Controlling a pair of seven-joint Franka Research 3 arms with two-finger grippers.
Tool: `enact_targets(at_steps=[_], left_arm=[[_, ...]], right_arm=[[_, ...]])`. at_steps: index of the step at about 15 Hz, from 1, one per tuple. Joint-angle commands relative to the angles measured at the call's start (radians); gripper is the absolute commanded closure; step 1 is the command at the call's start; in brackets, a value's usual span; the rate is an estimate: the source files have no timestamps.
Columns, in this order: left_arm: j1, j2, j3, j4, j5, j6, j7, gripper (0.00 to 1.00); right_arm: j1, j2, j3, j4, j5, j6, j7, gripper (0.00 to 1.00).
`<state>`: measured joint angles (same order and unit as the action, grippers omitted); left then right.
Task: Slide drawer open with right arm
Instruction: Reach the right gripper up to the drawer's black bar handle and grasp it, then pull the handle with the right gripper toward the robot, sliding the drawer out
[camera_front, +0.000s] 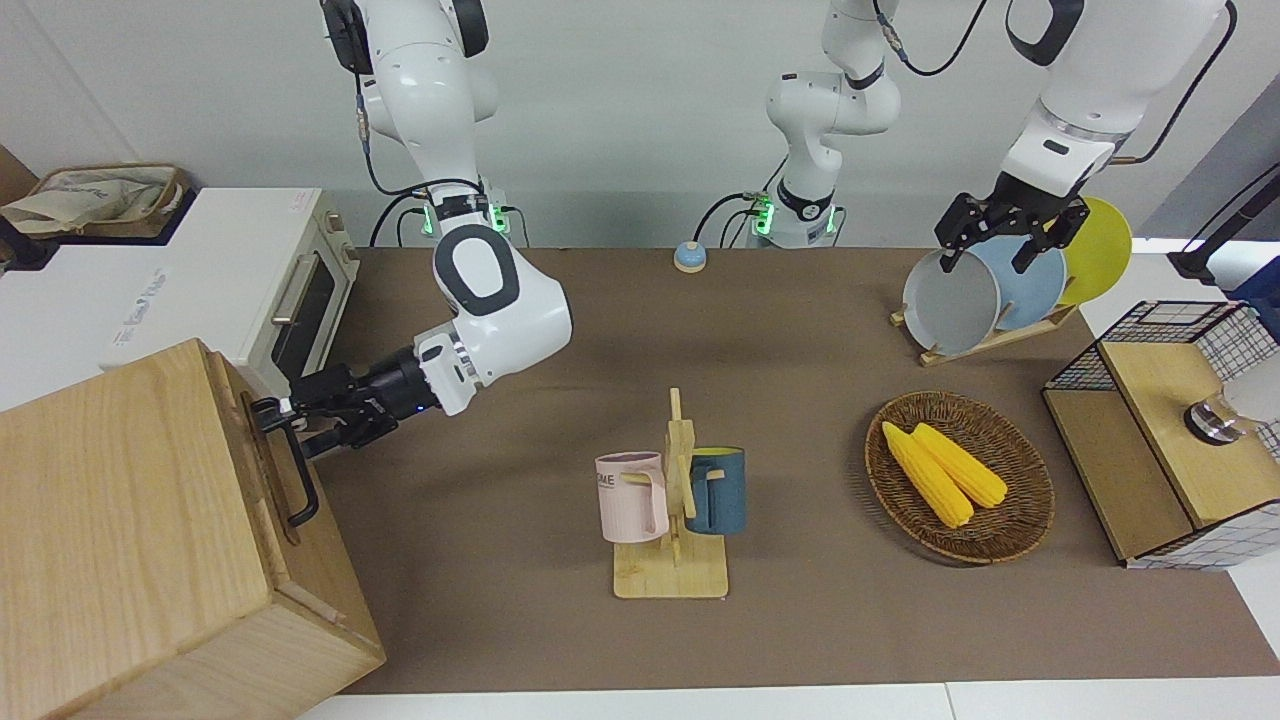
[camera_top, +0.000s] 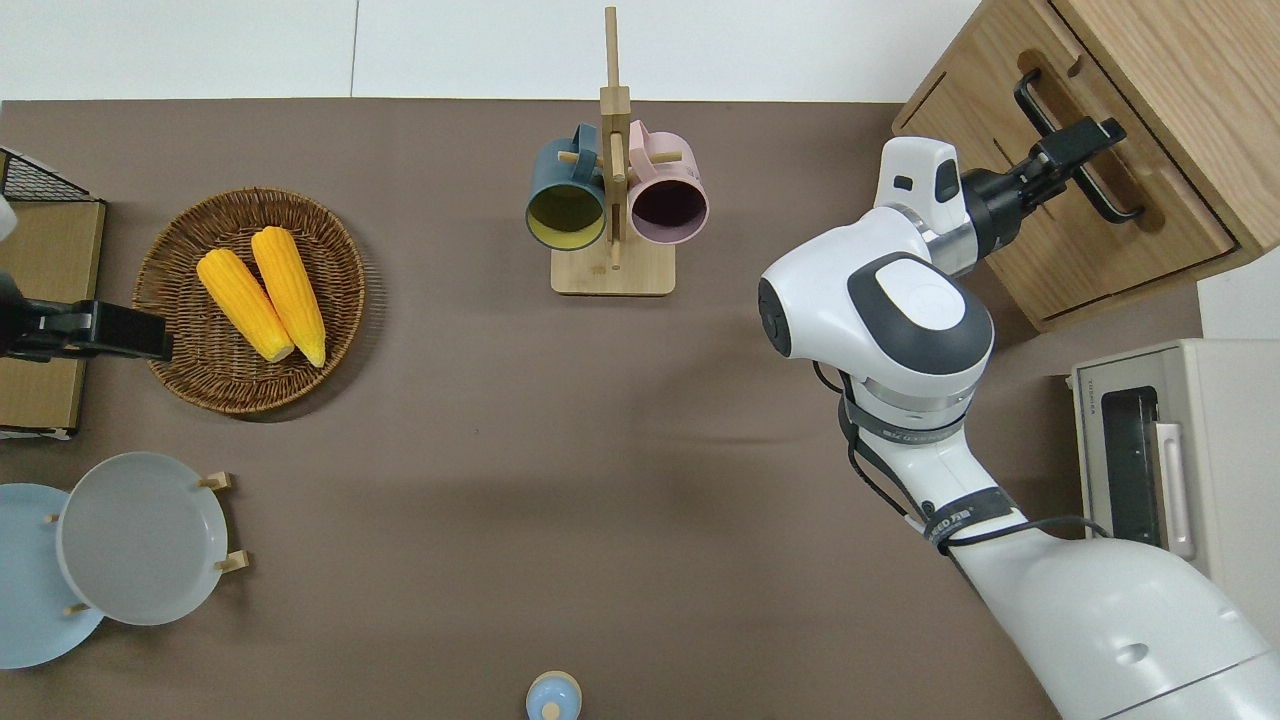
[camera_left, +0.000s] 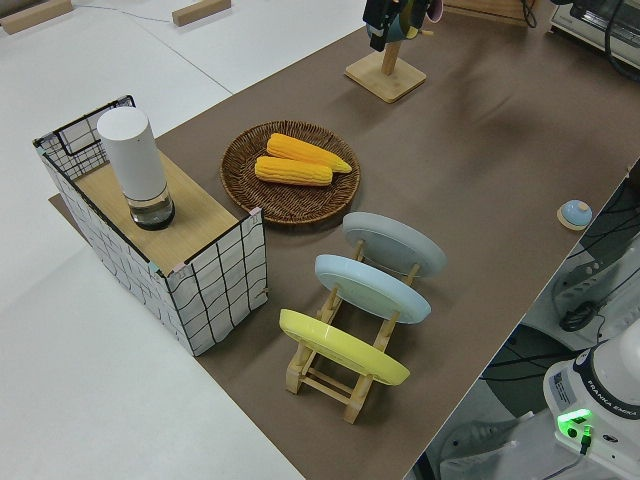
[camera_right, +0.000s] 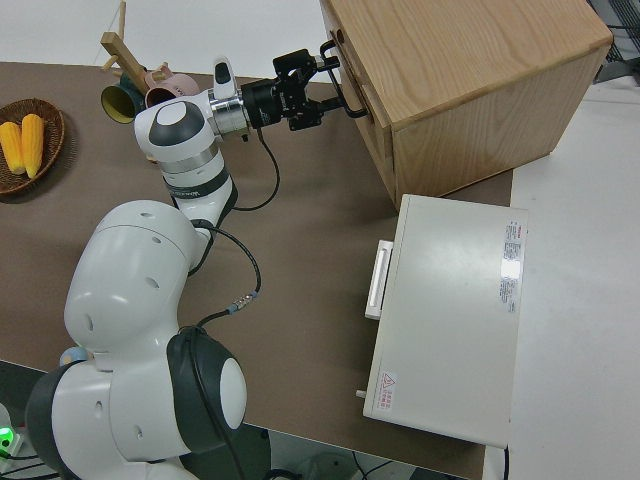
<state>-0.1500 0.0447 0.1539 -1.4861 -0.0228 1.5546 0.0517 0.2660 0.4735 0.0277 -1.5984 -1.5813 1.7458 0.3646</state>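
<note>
Right arm (camera_top: 905, 330): glossy white shell, dark grey joint caps
End effector (camera_top: 1075, 150): black
Cable: black, along forearm
Base: green light

The cabinet (camera_front: 130, 530) was pale wood with visible grain, its drawer (camera_top: 1075, 215) likewise, with a black metal handle (camera_top: 1075, 150). The arm (camera_top: 880, 330) beside the cabinet looked glossy white plastic. The table cover (camera_top: 480, 450) was matt brown.

the pink mug (camera_front: 632, 497) shows the letters "me"; print on the toaster oven (camera_front: 200, 290) is too small to read.
</note>
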Motion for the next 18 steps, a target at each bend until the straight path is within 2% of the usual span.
enact_targets(at_steps=[1, 3, 5, 8, 12, 14, 18], left_arm=[[-0.017, 0.012, 0.016, 0.020, 0.015, 0.001, 0.007, 0.00], [-0.017, 0.012, 0.016, 0.020, 0.014, 0.001, 0.007, 0.00], [-0.017, 0.012, 0.016, 0.020, 0.014, 0.001, 0.007, 0.00], [-0.017, 0.012, 0.016, 0.020, 0.014, 0.001, 0.007, 0.00], [-0.017, 0.012, 0.016, 0.020, 0.014, 0.001, 0.007, 0.00], [-0.017, 0.012, 0.016, 0.020, 0.015, 0.001, 0.007, 0.00], [-0.017, 0.012, 0.016, 0.020, 0.014, 0.001, 0.007, 0.00]], right_arm=[[-0.011, 0.000, 0.009, -0.014, -0.029, 0.017, 0.033, 0.425], [-0.007, 0.007, 0.009, -0.014, -0.026, 0.009, 0.043, 0.548], [0.004, 0.011, 0.009, -0.017, -0.022, 0.003, 0.066, 0.597], [0.006, 0.011, 0.009, -0.031, -0.022, -0.002, 0.073, 0.785], [0.004, 0.011, 0.009, -0.038, -0.022, -0.002, 0.059, 0.967], [0.006, 0.011, 0.009, -0.038, -0.022, -0.003, 0.057, 1.000], [0.056, 0.013, 0.009, -0.038, -0.019, -0.061, 0.063, 1.000]])
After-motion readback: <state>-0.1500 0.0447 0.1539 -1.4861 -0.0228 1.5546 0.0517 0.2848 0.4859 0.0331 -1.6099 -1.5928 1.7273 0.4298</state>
